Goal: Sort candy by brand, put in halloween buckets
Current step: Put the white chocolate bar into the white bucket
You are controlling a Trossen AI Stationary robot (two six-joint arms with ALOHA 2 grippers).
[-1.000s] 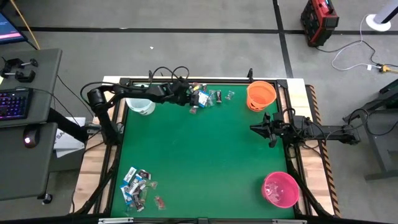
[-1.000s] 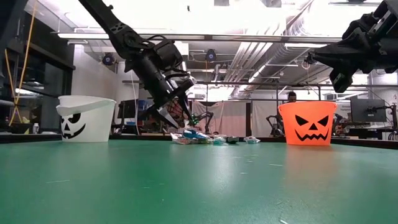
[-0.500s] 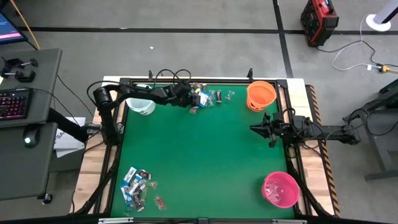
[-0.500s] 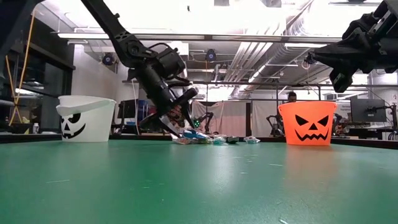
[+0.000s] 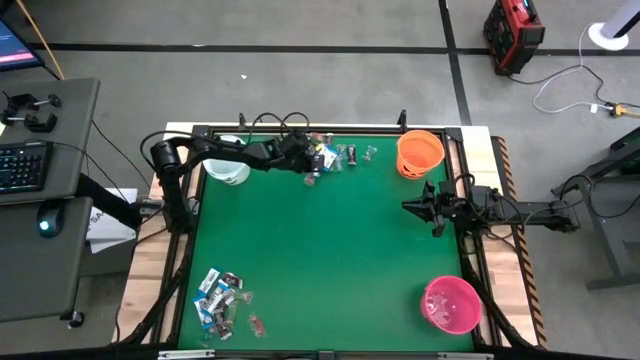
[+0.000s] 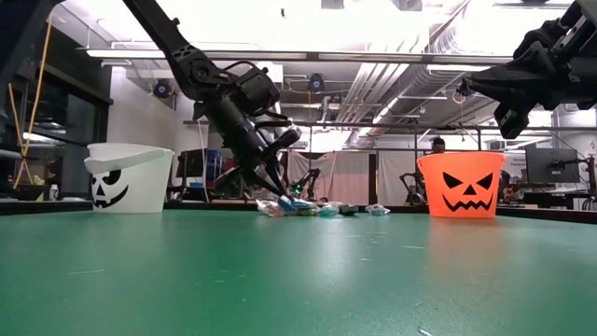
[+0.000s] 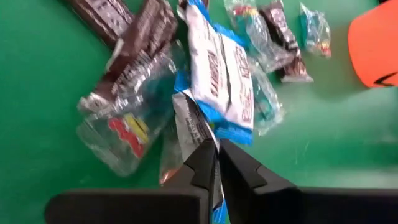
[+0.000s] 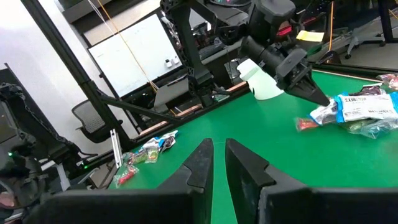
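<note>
left end effector (image 7: 216, 163) closed, pinching blue-and-white wrapped candy (image 7: 219, 74) in the pile, upper centre of green desk (image 5: 330, 250) | right end effector (image 5: 409, 207) closed, empty, right | white bucket (image 5: 227, 171) upper left, orange bucket (image 5: 419, 153) upper right, pink bucket (image 5: 450, 304) lower right

The table (image 5: 330, 250) wears a smooth green surface, softly shiny in the low view, with pale bare wood showing along its left and right edges. The candy (image 7: 217, 68) lies in glossy crinkled film: blue-and-white printed wrappers, dark brown foil-like ones and clear shiny plastic. The white bucket (image 6: 128, 177), orange bucket (image 6: 461, 185) and pink bucket (image 5: 450, 304) look like smooth moulded plastic with a soft sheen. The left gripper (image 7: 214, 165) and right gripper (image 8: 217, 163) have matt black fingers, hard and smooth.
</note>
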